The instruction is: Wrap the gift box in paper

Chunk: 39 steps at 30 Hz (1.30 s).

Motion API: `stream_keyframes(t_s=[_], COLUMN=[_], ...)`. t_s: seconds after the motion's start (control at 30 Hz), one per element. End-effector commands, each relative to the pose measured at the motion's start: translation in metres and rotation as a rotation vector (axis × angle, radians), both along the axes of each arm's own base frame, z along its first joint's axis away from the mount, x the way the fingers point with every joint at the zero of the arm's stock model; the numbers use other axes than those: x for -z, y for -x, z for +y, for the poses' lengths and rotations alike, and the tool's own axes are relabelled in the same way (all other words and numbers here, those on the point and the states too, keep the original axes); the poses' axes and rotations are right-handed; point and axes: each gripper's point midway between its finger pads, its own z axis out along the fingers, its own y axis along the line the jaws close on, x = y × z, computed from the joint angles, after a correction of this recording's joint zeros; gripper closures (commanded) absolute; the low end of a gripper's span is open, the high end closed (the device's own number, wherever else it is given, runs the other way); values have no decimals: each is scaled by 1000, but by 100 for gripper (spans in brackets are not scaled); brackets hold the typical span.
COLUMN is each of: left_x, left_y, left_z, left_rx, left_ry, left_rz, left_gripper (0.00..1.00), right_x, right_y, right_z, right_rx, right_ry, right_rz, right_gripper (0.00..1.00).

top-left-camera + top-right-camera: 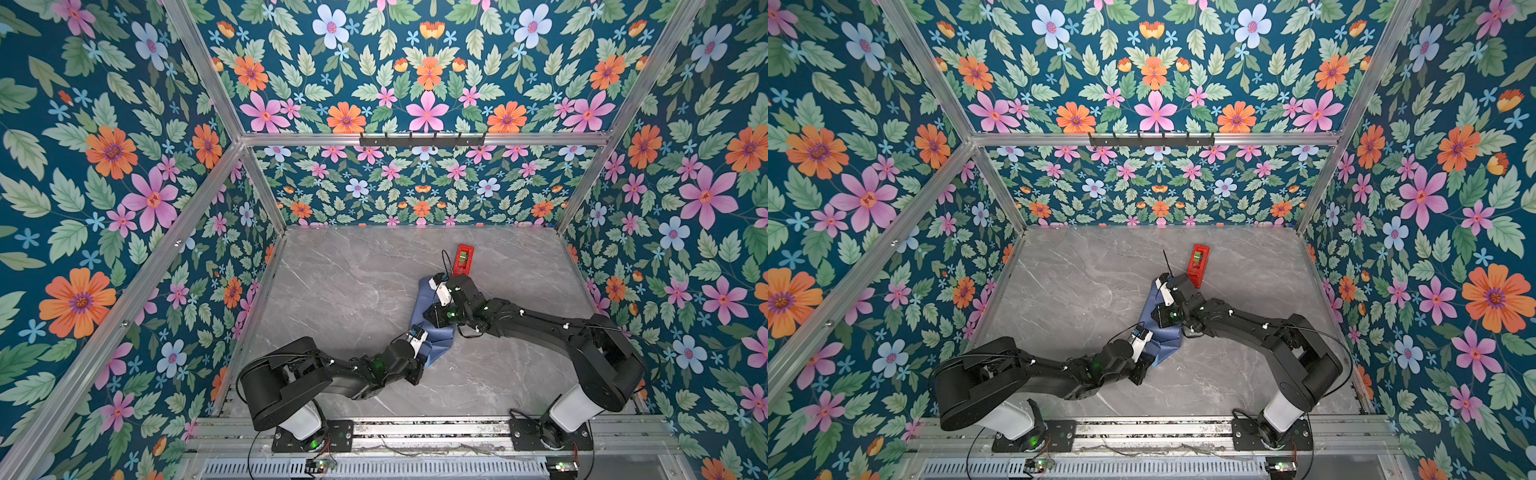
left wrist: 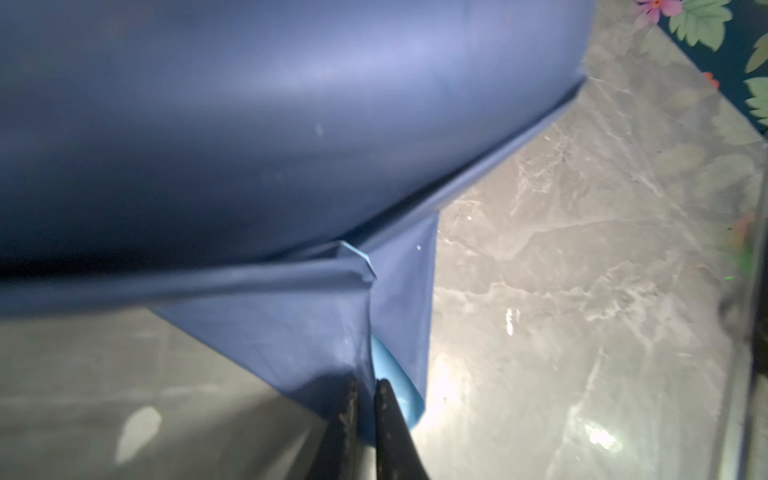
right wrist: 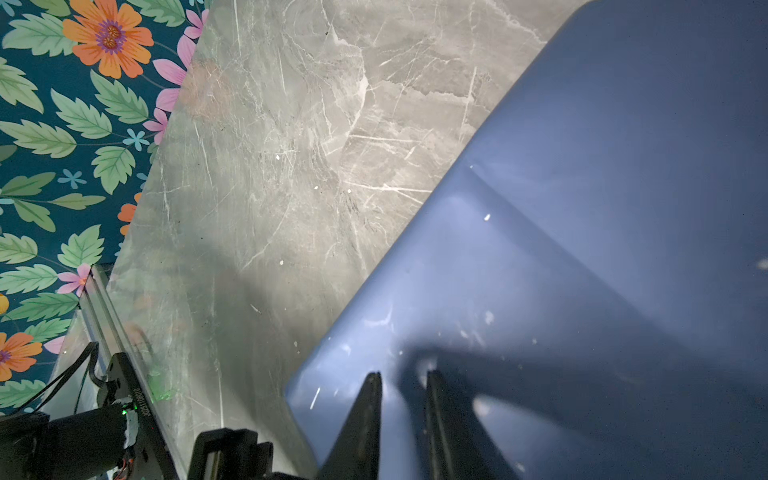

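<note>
Slate-blue paper [image 1: 440, 343], grey marbled table [image 1: 353, 291]

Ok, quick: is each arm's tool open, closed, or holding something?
Left tool: closed, pinching a flap of the paper.
Right tool: slightly open over the paper, gripping nothing visible.

The paper [image 1: 438, 340] hides the gift box in every view. At its 1 o'clock, the red spirit level [image 1: 462, 259] is too small to read.
</note>
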Motion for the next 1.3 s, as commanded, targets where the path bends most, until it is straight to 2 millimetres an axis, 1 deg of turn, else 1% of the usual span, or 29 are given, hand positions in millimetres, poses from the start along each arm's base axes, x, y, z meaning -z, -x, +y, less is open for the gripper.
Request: stream_keyframes(t_s=[0.0, 0.1, 0.17, 0.27, 0.3, 0.37, 0.43, 0.5, 0.53, 0.6, 0.67, 0.7, 0.77, 0.83, 0.93, 1.0, 1.2, 1.23, 1.27], left_x=[9, 1, -11, -33, -41, -58, -75, -88, -92, -95, -92, -90, -85, -78, -69, -68, -68, -70, -70], left_y=[15, 19, 16, 8, 5, -2, -13, -31, -42, -65, -85, -93, -106, -112, -111, -107, -87, -84, -80], left_z=[2, -6, -8, -5, -2, 6, 20, 39, 48, 62, 68, 67, 57, 40, 22, 20, 32, 35, 38], left_rx=[7, 22, 14, -24, -38, -74, -136, -231, -277, -349, -396, -398, -388, -348, -292, -284, -293, -299, -302], left_ry=[-18, 12, 41, 86, 100, 121, 141, 159, 179, 225, 250, 255, 250, 245, 265, 292, 326, 336, 344], left_rz=[44, 35, 15, -26, -44, -75, -114, -131, -115, -45, 17, 43, 90, 142, 206, 222, 229, 227, 229], left_gripper=[86, 84, 81, 73, 70, 62, 51, 39, 33, 29, 26, 25, 23, 23, 30, 33, 35, 34, 34], right_x=[31, 28, 24, 8, -1, -19, -37, -48, -49, -49, -42, -36, -25, -16, -14, -14, -14, -13, -7], right_y=[22, 20, 18, 12, 9, 4, 1, 0, 0, -1, -2, -4, -7, -11, -18, -23, -40, -44, -46], right_z=[-20, -19, -16, -11, -8, -6, -9, -21, -30, -49, -68, -77, -87, -88, -76, -67, -48, -45, -43], right_rx=[16, 15, 10, 5, 2, 6, 14, 46, 75, 135, 208, 247, 304, 325, 285, 263, 199, 185, 176], right_ry=[112, 108, 101, 69, 46, -7, -65, -105, -121, -145, -138, -134, -148, -181, -222, -247, -267, -257, -240], right_rz=[128, 122, 115, 93, 85, 73, 69, 71, 78, 86, 103, 116, 157, 189, 214, 230, 255, 258, 271], right_gripper=[78, 78, 77, 75, 75, 72, 68, 63, 60, 52, 46, 44, 40, 38, 38, 38, 41, 42, 42])
